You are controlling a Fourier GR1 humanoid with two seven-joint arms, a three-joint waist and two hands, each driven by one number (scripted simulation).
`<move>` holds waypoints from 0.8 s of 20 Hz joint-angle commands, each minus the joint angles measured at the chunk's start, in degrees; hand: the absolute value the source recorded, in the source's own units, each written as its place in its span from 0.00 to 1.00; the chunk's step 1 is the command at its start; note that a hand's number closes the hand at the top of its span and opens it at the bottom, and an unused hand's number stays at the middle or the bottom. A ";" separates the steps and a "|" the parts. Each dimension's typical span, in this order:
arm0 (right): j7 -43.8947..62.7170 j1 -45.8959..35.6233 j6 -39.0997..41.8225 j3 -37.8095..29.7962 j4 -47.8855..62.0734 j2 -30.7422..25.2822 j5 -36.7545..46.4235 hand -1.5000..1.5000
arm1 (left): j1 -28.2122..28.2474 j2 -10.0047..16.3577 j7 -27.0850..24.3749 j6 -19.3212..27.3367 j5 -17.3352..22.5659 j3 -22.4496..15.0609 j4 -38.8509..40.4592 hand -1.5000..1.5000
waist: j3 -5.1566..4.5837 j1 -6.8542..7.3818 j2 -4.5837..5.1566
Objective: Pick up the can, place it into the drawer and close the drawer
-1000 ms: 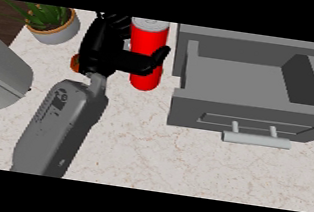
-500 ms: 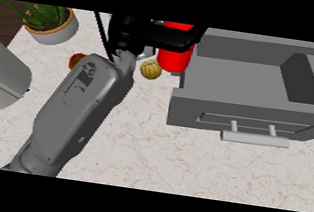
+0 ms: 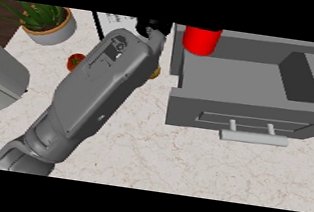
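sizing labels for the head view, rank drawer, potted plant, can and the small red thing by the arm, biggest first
1. drawer
2. potted plant
3. can, close to the plant; it is cut off at the top, so that pair is unsure
4. small red thing

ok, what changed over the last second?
The left hand carried the can from left of the drawer rightward, over its back-left corner; the forearm swung with it. The hand is mostly hidden now, so its hold can't be confirmed. Drawer and potted plant unchanged.
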 commanded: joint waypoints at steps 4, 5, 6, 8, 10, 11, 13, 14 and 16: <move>0.71 -4.24 -1.25 1.74 1.31 -0.01 3.06 0.00 | -7.87 0.00 -4.40 3.64 7.57 -4.54 10.51 1.00 | 0.03 -0.72 0.26; -1.28 -2.00 1.48 -1.55 3.56 -1.09 -0.34 0.00 | -8.81 0.00 -2.43 2.19 7.18 -2.81 9.82 1.00 | 0.03 -0.44 0.04; 0.14 -1.19 0.98 -0.93 0.41 -0.58 -1.05 0.00 | -7.92 0.00 -6.92 3.98 10.04 -5.73 11.77 1.00 | 0.03 -1.49 0.22; 0.05 -0.57 2.19 -0.35 0.82 -0.20 0.01 0.00 | -11.17 0.00 -5.62 6.15 12.87 -7.56 13.77 1.00 | 0.06 -2.06 0.32; -0.24 -0.57 1.08 -0.49 -0.44 1.57 0.42 0.00 | -11.52 0.00 -6.38 1.99 11.77 -5.37 16.33 1.00 | 0.02 -0.86 0.18; -1.54 -2.01 2.44 1.02 0.81 1.34 3.58 0.00 | -11.11 0.00 -8.09 6.40 15.74 -10.90 15.42 1.00 | 0.07 -2.07 0.39; 0.64 -1.06 0.78 0.13 -1.24 1.46 1.01 0.00 | -10.24 0.00 -8.02 6.80 18.30 -13.50 14.83 1.00 | 0.04 -2.03 0.25; 1.62 -4.58 -0.88 -1.18 2.06 -2.17 -0.19 0.00 | -15.13 0.00 -6.83 5.31 16.46 -10.38 19.30 1.00 | 0.05 -1.51 0.42; 1.73 -3.96 0.27 -0.50 1.89 -1.86 0.62 0.00 | -12.51 0.00 -9.21 7.30 19.79 -14.16 18.81 1.00 | 0.06 -2.06 0.42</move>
